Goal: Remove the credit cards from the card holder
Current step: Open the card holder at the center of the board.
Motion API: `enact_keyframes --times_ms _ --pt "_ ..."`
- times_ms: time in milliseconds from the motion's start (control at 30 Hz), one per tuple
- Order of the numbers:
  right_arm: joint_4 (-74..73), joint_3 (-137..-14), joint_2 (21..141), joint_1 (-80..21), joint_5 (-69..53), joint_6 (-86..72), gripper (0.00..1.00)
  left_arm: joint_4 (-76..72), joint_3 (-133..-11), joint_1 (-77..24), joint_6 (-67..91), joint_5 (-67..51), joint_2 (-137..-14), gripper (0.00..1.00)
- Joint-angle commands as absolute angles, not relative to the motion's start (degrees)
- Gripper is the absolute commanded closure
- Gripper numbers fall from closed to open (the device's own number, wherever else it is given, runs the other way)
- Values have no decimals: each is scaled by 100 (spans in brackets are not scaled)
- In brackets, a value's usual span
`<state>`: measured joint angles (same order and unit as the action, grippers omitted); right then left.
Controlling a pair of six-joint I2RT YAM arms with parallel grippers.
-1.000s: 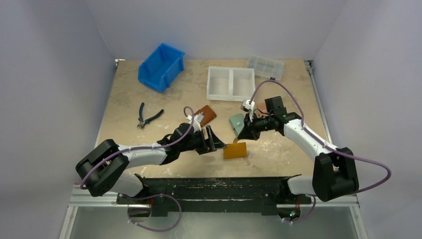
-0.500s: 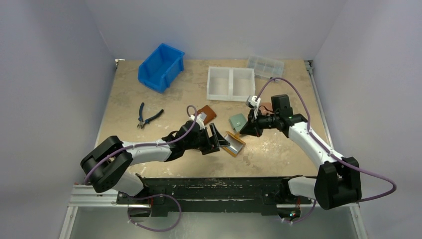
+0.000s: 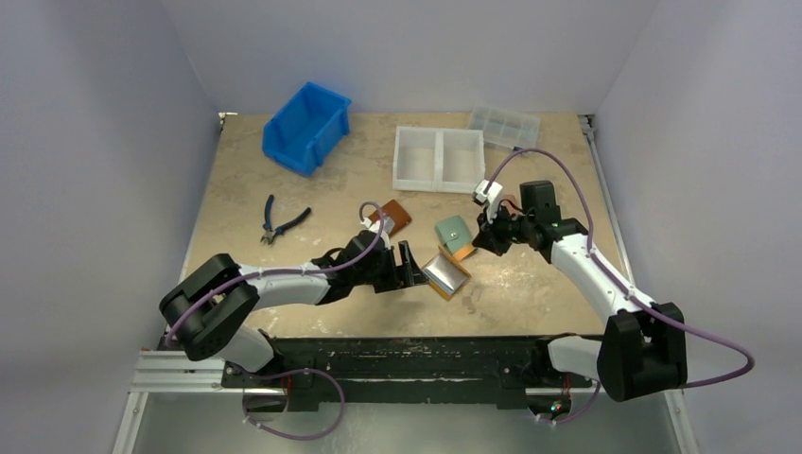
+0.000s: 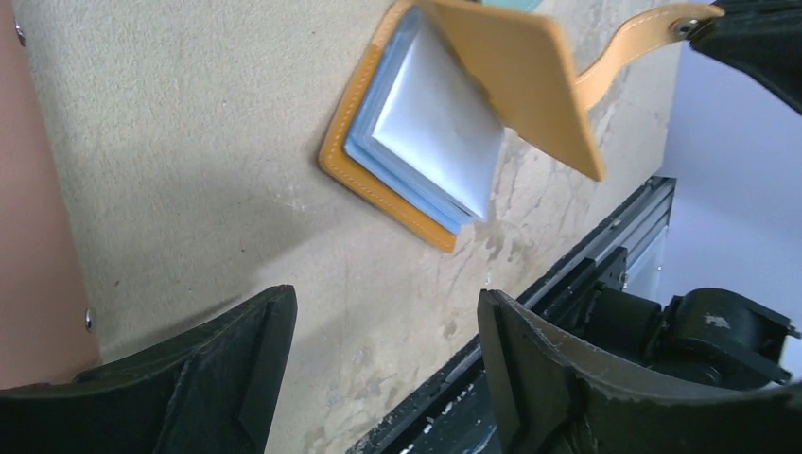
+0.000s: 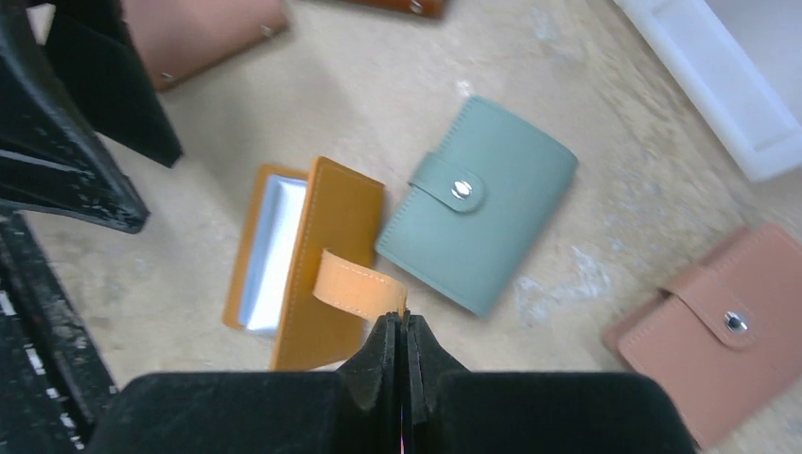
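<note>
Top external view: the left arm lies low, stretched toward the middle of the table (image 3: 236,189). Its left gripper (image 3: 412,267) is spread wide and holds nothing, just left of the card holder (image 3: 445,275). The right arm bends in from the right, wrist tipped down. The right gripper (image 3: 482,238) is clenched on the holder's snap tab (image 5: 352,284), keeping the mustard-orange cover raised while the back rests mid-table. Stitched edges frame stacked bluish-clear sleeves (image 4: 430,132) with pale faces. A green wallet (image 5: 482,241) lies just beside it.

Green wallet (image 5: 487,227) sits beside the card holder (image 5: 331,246).
</note>
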<state>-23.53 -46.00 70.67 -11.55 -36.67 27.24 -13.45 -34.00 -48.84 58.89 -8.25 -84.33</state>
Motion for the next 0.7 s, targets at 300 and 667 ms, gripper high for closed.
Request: enact_keyframes --times_ms 300,667 --pt "-3099 -4525 7427 -1116 -1352 3848 100 -1804 -3788 -4907 5609 -964 -9177 34" --pt "-3387 -4560 7409 -1114 -1039 3742 87 -1134 -3746 -4905 5176 -159 -8394 34"
